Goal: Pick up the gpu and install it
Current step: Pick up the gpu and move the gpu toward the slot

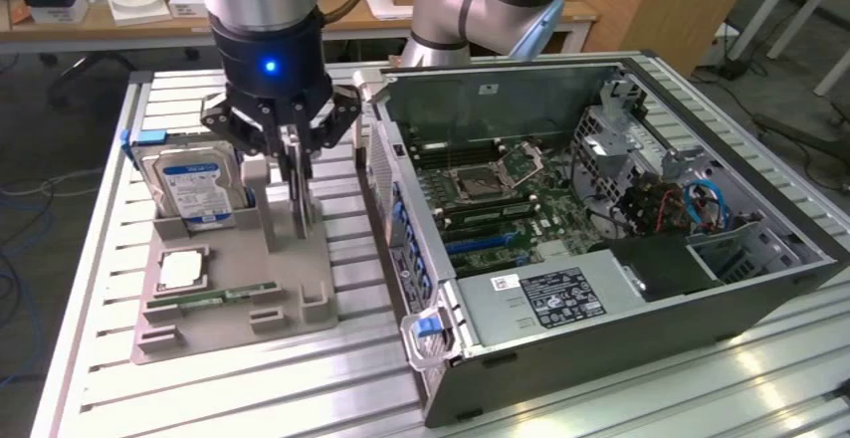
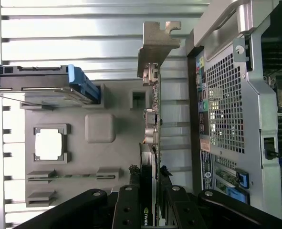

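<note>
Nearest the wrist camera, the gripper (image 2: 149,177) is seen with its black fingers (image 2: 131,200) pressed against the two faces of the gpu (image 2: 151,124), which is pinched edge-on between them along its upper edge. In the exterior view the gripper (image 1: 295,184) is found in the upper left of the frame. There the gpu (image 1: 303,221) is held upright over the grey holder tray (image 1: 226,324) on the tabletop (image 1: 106,388), just beside the open computer case (image 1: 598,259) at the exterior view's right. Whether its lower edge is clear of the tray's slot cannot be told. The silvery end bracket (image 2: 156,45) is seen at the card's far end. The card is judged light, thin and stiff, yet fragile. It is best taken by its flat faces near the upper edge, away from the connector edge and the bracket, and kept from twisting.
</note>
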You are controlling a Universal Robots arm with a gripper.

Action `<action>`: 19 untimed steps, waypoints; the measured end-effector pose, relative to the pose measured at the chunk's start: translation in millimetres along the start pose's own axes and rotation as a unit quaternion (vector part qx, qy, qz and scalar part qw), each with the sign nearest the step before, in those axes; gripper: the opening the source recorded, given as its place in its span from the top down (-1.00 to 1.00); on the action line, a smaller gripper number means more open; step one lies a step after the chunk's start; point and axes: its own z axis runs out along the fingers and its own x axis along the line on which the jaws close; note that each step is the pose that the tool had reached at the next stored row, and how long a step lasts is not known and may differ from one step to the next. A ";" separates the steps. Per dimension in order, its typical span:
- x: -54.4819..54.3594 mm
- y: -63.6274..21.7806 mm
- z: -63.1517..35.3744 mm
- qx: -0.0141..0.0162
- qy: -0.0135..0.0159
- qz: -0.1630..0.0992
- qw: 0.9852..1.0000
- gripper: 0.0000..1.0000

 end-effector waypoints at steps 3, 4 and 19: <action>-0.2 0.5 -5.1 -0.001 0.000 0.000 1.000 0.48; -0.2 0.7 -6.4 -0.002 0.000 0.000 1.000 0.48; -1.7 2.5 -22.5 -0.014 0.001 0.001 1.000 0.48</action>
